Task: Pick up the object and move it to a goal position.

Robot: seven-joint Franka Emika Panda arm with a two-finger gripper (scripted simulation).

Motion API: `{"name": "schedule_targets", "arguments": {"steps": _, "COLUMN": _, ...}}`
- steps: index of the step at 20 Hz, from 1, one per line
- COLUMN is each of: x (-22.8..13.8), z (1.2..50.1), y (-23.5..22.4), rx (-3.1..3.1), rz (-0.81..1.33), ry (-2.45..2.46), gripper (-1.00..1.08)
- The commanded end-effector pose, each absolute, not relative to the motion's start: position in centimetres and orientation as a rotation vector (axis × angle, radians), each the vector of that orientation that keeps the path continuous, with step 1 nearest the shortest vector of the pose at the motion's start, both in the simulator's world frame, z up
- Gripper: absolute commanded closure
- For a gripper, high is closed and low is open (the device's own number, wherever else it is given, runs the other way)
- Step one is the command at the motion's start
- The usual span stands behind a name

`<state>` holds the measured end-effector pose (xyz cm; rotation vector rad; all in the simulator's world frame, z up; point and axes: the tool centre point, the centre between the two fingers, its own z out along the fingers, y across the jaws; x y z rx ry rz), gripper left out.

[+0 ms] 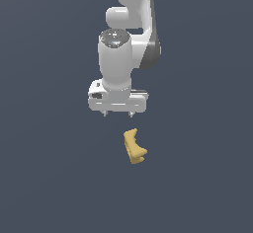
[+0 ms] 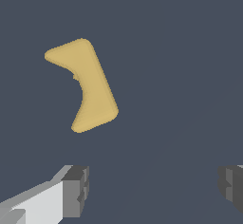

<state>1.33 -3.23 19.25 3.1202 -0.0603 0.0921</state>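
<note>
while the yellow object (image 1: 134, 147) lies on the dark floor nearest the exterior camera, the gripper (image 1: 117, 113) hangs just behind it, fingers (image 2: 76, 190) spread wide and empty, white arm (image 1: 129, 24) rising upright beyond.

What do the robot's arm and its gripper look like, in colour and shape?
The arm is glossy white with rounded segments, a dark grey joint band and a silvery round cap. The gripper has a wide white boxy body and two short fingers; in the wrist view their blocky pads are dark grey. No cables show.
</note>
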Motion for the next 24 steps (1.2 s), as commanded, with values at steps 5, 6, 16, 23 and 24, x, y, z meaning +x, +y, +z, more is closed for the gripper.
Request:
{"name": "schedule_targets", "arguments": {"steps": 5, "x": 1.5, "z": 19.4, "y": -3.2, "rx": 3.116, "rz": 0.097, "ry": -0.067, "gripper": -0.92}}
{"name": "schedule_targets", "arguments": {"steps": 6, "x": 1.5, "z": 19.4, "y": -3.2, "rx": 3.114, "rz": 0.1, "ry": -0.07, "gripper": -0.92}}
{"name": "schedule_targets", "arguments": {"steps": 16, "x": 1.9, "z": 19.5, "y": -3.1, "rx": 3.107, "rz": 0.106, "ry": -0.068, "gripper": -0.92}}
{"name": "schedule_targets", "arguments": {"steps": 23, "x": 3.3, "z": 18.8, "y": -2.1, "rx": 3.108, "rz": 0.086, "ry": 0.037, "gripper": -0.92}}
{"name": "schedule_targets", "arguments": {"steps": 24, "x": 3.6, "z": 18.6, "y": -1.8, "rx": 3.108, "rz": 0.082, "ry": 0.06, "gripper": -0.92}}
